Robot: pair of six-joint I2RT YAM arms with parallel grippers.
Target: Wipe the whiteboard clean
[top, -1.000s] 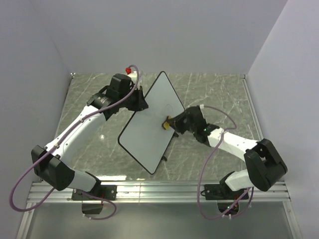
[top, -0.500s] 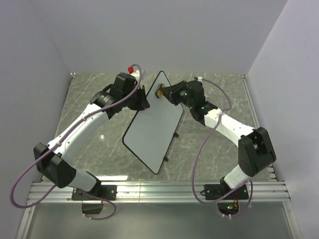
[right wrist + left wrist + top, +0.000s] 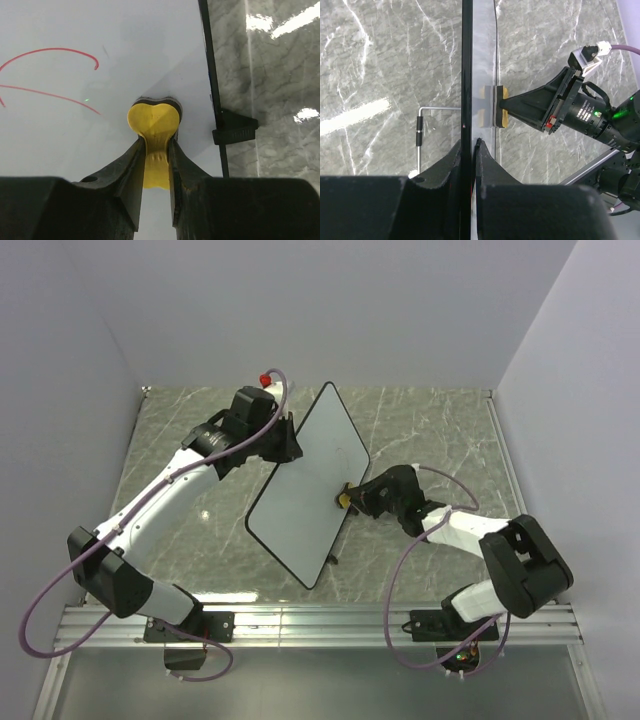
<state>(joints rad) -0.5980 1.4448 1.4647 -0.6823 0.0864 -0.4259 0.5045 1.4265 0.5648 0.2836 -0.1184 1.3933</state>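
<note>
The whiteboard (image 3: pixel 305 490) stands tilted on its edge at the middle of the tabletop (image 3: pixel 440 430), between the two arms. The left pincer (image 3: pixel 470 145) is clenched on the board's thin black rim, and the right pincer (image 3: pixel 156 145) grips the narrow waist of a yellow eraser (image 3: pixel 154 120) whose pad is pressed flat against the white face. The chief risk, as I judge it, lies in that left-hand grip: it holds only a sliver of rim, so a hard push from the eraser could pivot the board between those fingers or skid its feet across the stone, and the pad would then lose contact and wipe nothing. A second hazard is position. The eraser sits close to the board's right edge, just beside the black stand foot (image 3: pixel 235 130), so a stroke carried outward could run off the rim and snag on that foot, jerking the board loose. The red strokes (image 3: pixel 50 52) lie up and to the left of the pad, already partly wiped, so the wipe has to travel that way. Drag across the face may twist the eraser in its pinch, since only its waist is held, and a tilted pad would smear the marks rather than clear them.
</note>
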